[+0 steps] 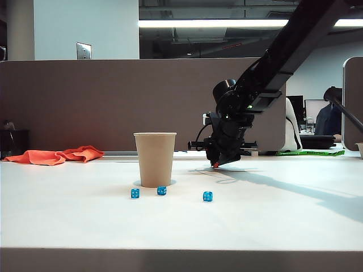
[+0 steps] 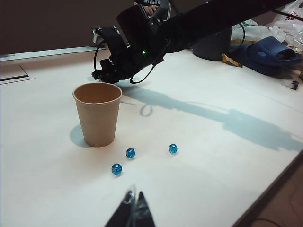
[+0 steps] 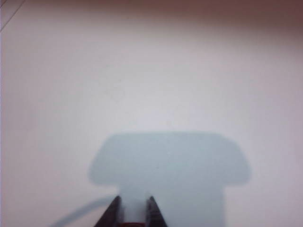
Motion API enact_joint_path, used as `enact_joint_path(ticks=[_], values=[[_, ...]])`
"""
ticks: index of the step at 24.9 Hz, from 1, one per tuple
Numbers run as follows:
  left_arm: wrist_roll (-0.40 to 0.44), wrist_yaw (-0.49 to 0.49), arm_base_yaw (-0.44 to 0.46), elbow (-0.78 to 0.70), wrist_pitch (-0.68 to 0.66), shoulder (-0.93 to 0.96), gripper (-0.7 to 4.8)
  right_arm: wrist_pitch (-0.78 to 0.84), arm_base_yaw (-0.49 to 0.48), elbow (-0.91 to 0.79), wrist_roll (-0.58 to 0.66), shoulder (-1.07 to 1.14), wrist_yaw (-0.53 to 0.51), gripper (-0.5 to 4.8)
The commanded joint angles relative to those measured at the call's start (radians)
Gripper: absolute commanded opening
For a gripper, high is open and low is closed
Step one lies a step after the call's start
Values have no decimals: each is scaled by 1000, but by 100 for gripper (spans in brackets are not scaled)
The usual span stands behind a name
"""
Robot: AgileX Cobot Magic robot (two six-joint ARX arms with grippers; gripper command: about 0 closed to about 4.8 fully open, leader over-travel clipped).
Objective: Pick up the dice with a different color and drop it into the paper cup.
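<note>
The right pincer [image 1: 218,162] is hanging at the end of its dark arm behind the paper cup [image 1: 155,158] and off to the right of it in the exterior view, with its tip pointing down close to the white desk [image 1: 272,221]. Its two fingers are standing only a narrow gap apart, and a small reddish piece, the red die [image 1: 215,165], is showing between them. In the right wrist view the same reddish bit [image 3: 133,223] is sitting between the dark fingertips at the frame's edge, so the right pincer [image 3: 132,213] is gripping the red die; whether the die is touching the desk I cannot tell. The pincer's shadow is lying on the bare surface beneath it. The tan cup is standing upright, and the left wrist view is looking down onto its open mouth [image 2: 98,118]. Three blue dice are lying on the desk in front of it: one [image 1: 161,190] just beside its base, one [image 1: 135,193] near it to the left, and one [image 1: 207,196] further right, apart from the others. The left pincer [image 2: 135,208] is hovering over the near part of the desk, well apart from the dice, with its fingers pressing together and carrying nothing. An orange cloth [image 1: 54,156] is lying crumpled at the far left edge.
</note>
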Motion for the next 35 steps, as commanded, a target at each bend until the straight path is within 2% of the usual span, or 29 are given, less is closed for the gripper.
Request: enact_joint_path(ticks=[1,18,25,35], values=[[4,4,0,1,16,1,-6,16,2,4,0,-3,2,52],[4,3,0,1,16,1,-6,-10,2,41,1,-96,-35,48],[5,3,0,1,16,1,-6,-192,17,41,2,-166,-184,48],[5,3,0,1,14,1,-6,-402,79,42,2,-290,-336,48]])
